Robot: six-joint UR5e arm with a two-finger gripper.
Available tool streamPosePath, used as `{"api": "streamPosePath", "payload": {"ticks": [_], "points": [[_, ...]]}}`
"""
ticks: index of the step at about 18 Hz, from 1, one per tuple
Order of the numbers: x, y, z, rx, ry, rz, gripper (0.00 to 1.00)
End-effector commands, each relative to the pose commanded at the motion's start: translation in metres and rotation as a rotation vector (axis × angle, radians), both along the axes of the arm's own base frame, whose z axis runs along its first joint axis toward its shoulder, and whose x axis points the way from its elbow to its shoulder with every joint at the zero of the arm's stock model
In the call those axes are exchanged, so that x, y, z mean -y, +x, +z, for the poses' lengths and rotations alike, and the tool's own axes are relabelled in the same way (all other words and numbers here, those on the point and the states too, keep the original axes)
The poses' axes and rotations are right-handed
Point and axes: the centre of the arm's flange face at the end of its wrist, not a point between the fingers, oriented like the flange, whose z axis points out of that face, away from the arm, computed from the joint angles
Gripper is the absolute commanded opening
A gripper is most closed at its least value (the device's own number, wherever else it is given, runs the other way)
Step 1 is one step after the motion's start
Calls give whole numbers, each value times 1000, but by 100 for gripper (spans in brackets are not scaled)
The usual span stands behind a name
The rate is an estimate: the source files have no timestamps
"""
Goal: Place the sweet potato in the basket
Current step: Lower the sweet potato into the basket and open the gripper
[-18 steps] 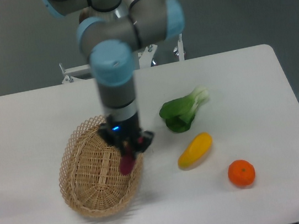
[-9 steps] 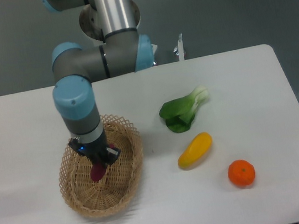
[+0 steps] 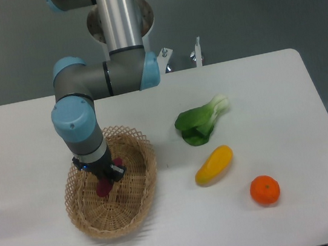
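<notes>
Sweet potato (image 3: 104, 187) held in my gripper (image 3: 104, 179), low inside wicker basket (image 3: 140, 203), near its floor. Fingers clenched on tuber. Placing step in hand. Next move, by my judgement: open fingers, lift straight up clear of rim. Bok choy (image 3: 201, 122), yellow fruit (image 3: 214, 165), orange (image 3: 264, 189) well apart.

rough woven wicker basket (image 3: 141, 210) — smooth matt white table (image 3: 256, 85), brushed-metal arm (image 3: 117, 13)

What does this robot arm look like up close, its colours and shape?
The arm is built of smooth silver-grey metal tubes joined by rounded joints with light blue caps. It narrows into a dark, black gripper with a small blue light on it and short jaws. No loose cables show.
</notes>
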Motion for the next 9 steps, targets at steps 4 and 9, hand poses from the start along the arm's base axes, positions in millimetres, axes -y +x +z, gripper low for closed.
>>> {"api": "streamPosePath", "payload": {"ticks": [4, 9], "points": [[-6, -4, 13, -23, 38, 0, 100], [-24, -14, 49, -64, 96, 1, 100]]}}
